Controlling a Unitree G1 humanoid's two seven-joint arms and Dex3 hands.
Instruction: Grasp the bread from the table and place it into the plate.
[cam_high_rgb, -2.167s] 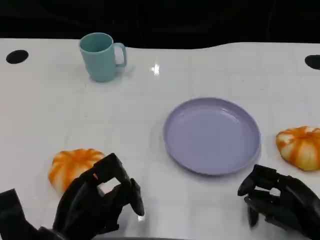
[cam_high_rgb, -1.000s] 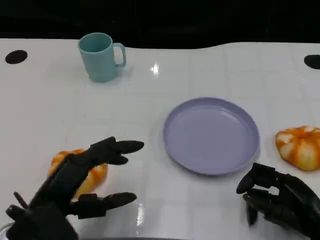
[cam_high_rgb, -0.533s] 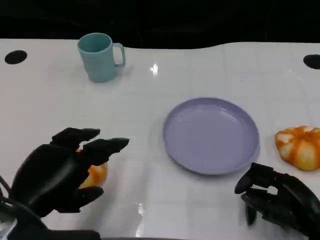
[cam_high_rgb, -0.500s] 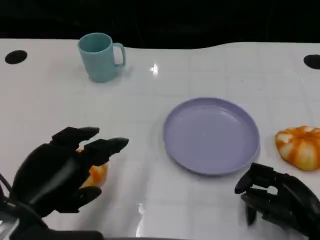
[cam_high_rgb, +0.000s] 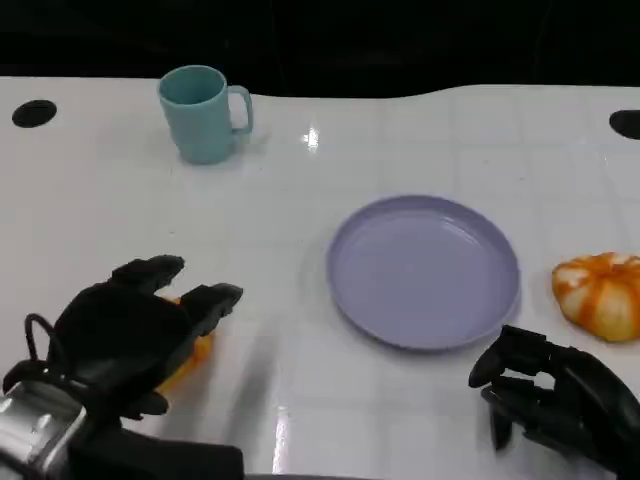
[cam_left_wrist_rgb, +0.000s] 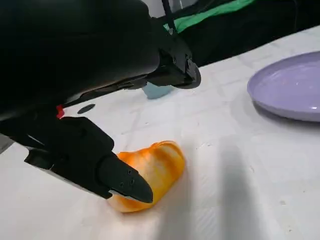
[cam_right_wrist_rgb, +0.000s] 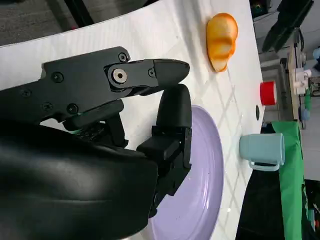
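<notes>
White desk under a dark backdrop, teal mug at upper left of the frame, purple plate at centre, bare. Left hand has dropped lower over the bread at lower left since half a second ago; fingers now hover above the loaf, spread and not yet clamped. Bread sits on the desk, well apart from the plate. Reads as grasp about to close; lift and transfer remain. Right hand idles at lower right, fingers curled in on nothing, unmoved. Second orange bread lies at right edge, beside the plate.
</notes>
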